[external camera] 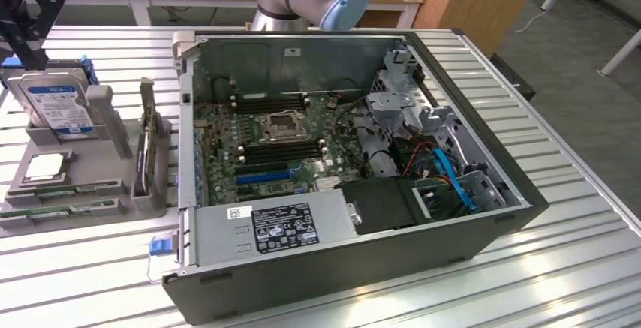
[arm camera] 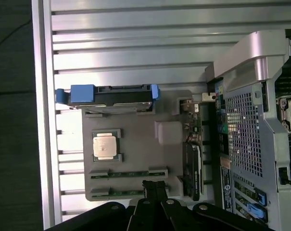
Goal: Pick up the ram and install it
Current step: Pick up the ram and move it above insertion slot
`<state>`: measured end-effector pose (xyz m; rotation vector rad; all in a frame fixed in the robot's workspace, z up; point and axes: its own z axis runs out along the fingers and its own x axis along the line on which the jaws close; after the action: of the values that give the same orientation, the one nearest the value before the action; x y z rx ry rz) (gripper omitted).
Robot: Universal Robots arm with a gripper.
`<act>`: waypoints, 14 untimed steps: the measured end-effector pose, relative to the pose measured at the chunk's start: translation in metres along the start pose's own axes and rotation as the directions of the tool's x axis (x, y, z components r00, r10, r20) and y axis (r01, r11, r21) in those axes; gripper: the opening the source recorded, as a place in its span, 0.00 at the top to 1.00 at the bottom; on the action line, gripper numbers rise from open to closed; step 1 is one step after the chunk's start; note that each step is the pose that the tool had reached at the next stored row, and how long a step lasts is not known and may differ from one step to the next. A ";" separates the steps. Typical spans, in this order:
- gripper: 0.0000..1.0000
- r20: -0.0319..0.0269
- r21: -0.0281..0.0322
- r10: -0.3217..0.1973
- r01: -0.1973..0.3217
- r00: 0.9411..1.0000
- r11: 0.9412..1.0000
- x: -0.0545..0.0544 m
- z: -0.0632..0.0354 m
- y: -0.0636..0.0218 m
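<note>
The body of my black two-finger gripper (arm camera: pixel 154 186) runs out of the wrist picture behind its pressed-together tips. Those tips cover one end of the long green ram stick (arm camera: pixel 119 193) right beneath them. Its surface detail is too small for me to make out. Off to the tool's side, the open grey metal computer case (arm camera: pixel 246 120) is cropped by the frame's edge.

Open desktop computer case (external camera: pixel 421 268) lying on a slatted aluminium table (external camera: pixel 571 268). Inside, motherboard (external camera: pixel 251 144) with CPU socket (external camera: pixel 279 125) mid-board, power supply (external camera: pixel 272 229) at six o'clock, blue cable (external camera: pixel 455 185) at four o'clock. In the exterior view, at nine o'clock from the case, grey fixture (external camera: pixel 100 170) holding an upright blue-labelled hard drive (external camera: pixel 57 104), with a flat CPU chip (external camera: pixel 45 167) at six o'clock of the drive and a dark card (external camera: pixel 152 155) standing on edge.
</note>
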<state>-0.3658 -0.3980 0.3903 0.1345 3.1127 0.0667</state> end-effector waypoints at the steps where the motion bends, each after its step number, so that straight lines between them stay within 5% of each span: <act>1: 0.90 0.000 0.000 -0.002 0.002 1.000 1.000 0.001 0.0001 0.0000; 8: 0.90 -0.005 -0.003 -0.124 0.124 0.992 0.992 0.001 0.0025 -0.0002; 14: 0.90 -0.009 -0.007 -0.232 0.232 0.973 0.973 0.001 0.0089 -0.0004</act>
<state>-0.3669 -0.3979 0.3813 -0.2303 3.1121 0.0708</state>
